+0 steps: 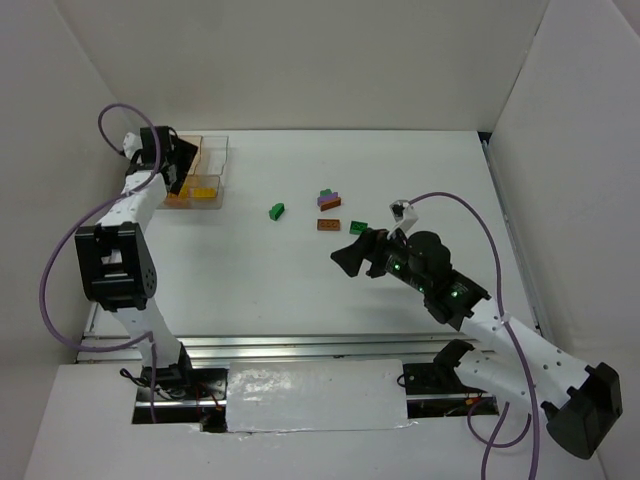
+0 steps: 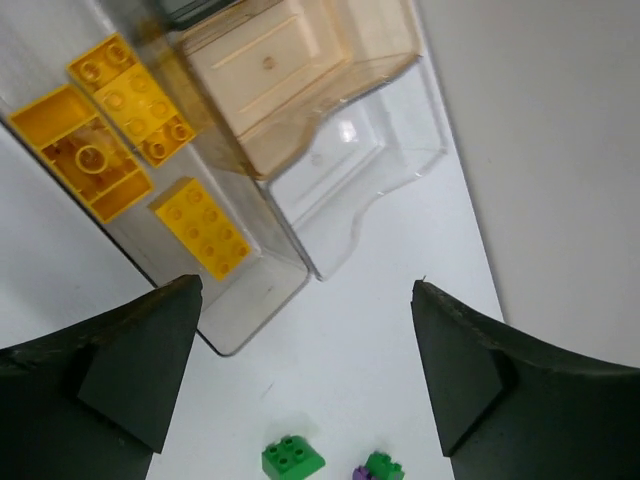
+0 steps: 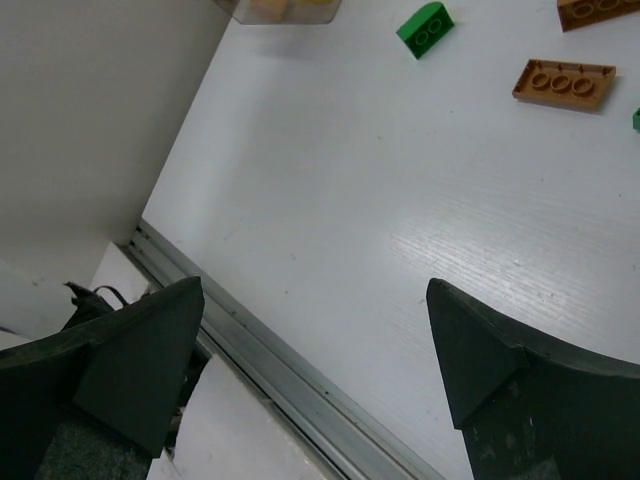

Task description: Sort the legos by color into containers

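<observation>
Hovering over the clear plastic organizer tray (image 1: pixel 215 148) at the far left of the white counter (image 1: pixel 300 290), the left claw (image 2: pixel 305 320) hangs released, its dark fingers (image 2: pixel 140 360) spread wide with nothing between them. Three yellow toy bricks (image 2: pixel 200 228) lie in one cell of the tray, one of them turned hollow side up. The cell next to theirs has brownish walls, and a clear-walled cell adjoins that one.

Loose on the counter, to the tray's right in the overhead view, a lone green toy brick (image 1: pixel 277 211) sits nearest the tray. Farther from the tray lie a small cluster of purple and green bricks (image 1: pixel 328 200), a brown flat plate (image 1: pixel 328 224) just beside the cluster, and a second small green piece (image 1: pixel 359 227).

Well apart from the tray and nearer the arm bases, the right claw (image 1: pixel 355 255) is likewise released, fingers parted above bare counter and grasping nothing. In its wrist view, the brown flat plate and the lone green brick lie beyond its fingertips, on the tray's side.
</observation>
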You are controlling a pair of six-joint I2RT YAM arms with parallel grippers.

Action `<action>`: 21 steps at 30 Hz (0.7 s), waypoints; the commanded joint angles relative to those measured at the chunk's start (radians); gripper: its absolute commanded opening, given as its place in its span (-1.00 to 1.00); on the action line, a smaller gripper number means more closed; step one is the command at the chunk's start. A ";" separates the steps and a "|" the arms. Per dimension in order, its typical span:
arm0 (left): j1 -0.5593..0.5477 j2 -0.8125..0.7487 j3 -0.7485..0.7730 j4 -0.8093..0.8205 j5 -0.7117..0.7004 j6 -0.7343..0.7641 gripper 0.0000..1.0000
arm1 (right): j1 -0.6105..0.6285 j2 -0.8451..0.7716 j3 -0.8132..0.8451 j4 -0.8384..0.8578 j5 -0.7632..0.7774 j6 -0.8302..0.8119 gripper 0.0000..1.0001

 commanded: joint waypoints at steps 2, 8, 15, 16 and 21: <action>-0.111 -0.109 0.175 -0.077 -0.102 0.263 0.99 | -0.015 0.065 0.027 0.035 0.034 0.029 0.99; -0.320 -0.311 0.231 -0.303 -0.244 0.412 0.99 | -0.029 0.189 0.146 -0.144 0.223 0.087 0.99; -0.209 -0.769 -0.350 0.009 0.274 0.470 0.99 | -0.056 0.364 0.289 -0.256 0.275 0.076 0.99; -0.214 -0.798 -0.380 0.043 0.273 0.484 0.99 | -0.060 0.365 0.289 -0.256 0.272 0.082 0.99; -0.344 -0.703 -0.284 -0.131 0.181 0.646 0.99 | -0.078 0.273 0.234 -0.245 0.268 0.101 0.99</action>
